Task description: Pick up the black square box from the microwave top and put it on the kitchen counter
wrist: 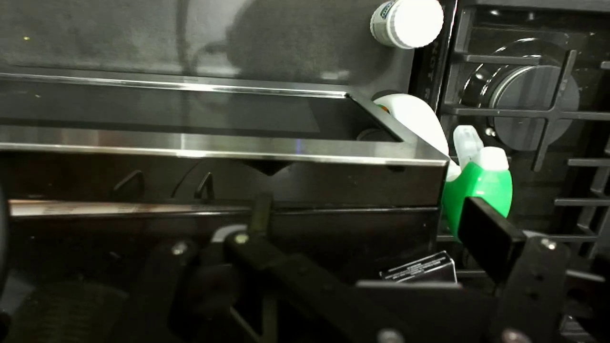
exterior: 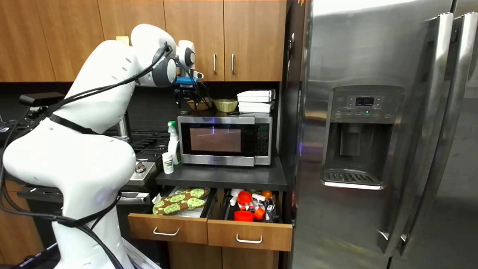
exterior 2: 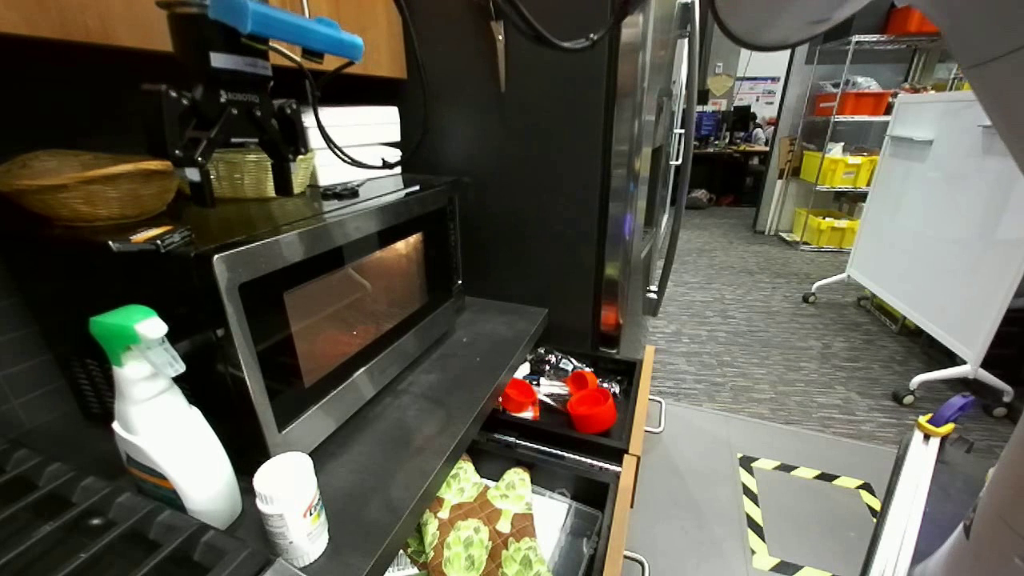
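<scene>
From where I am standing, a smooth white robot arm [exterior: 106, 69] is leaning over a boxy microwave [exterior: 224, 140] of shiny steel and dark glass; the arm's black, angular gripper [exterior 2: 242, 184] is hanging above the microwave's top, its fingers pointing down and standing wide apart; the black square box [exterior 2: 152, 239], low and flat with an orange stripe, is lying on the microwave top near the side edge, lower than the fingertips and just beside a shallow tan woven basket [exterior 2: 88, 192]; a paler, greenish woven basket [exterior: 226, 105] is sitting near stacked white containers [exterior: 255, 101]; the microwave is resting on the kitchen counter [exterior: 224, 177], a thin, matte, dark slab, where a white spray bottle [exterior 2: 172, 440] with a green head and a white lidded tub [exterior 2: 292, 508] are standing upright; below, two jutting wooden drawers [exterior: 186, 228] are displaying a quilted, artichoke-printed cloth [exterior 2: 480, 532] and round red cups [exterior 2: 592, 410].
</scene>
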Controlling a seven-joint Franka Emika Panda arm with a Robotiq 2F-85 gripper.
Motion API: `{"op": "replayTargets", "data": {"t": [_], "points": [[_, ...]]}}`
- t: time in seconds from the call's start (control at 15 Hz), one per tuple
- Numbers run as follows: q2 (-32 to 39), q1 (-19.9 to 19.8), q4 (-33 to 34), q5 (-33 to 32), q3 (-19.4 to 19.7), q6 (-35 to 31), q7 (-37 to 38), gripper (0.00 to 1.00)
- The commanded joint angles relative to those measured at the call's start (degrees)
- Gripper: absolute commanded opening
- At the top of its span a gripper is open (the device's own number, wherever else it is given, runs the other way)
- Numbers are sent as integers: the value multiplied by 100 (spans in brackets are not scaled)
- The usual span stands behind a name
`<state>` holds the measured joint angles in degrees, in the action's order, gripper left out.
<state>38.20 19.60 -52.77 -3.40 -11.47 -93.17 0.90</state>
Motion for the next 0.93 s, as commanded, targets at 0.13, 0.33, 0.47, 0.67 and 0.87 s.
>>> {"op": "replayTargets", "data": {"t": [0.13, 0.33, 0.47, 0.67, 0.87], "points": [[414, 117, 681, -75, -22, 255, -379, 100], [547, 170, 836, -76, -35, 310, -549, 100], [634, 213, 929, -75, -42, 300, -669, 100], [772, 286, 1079, -88, -40, 302, -869, 100], [888, 367, 1209, -114, -22, 293, -1052, 100]]}}
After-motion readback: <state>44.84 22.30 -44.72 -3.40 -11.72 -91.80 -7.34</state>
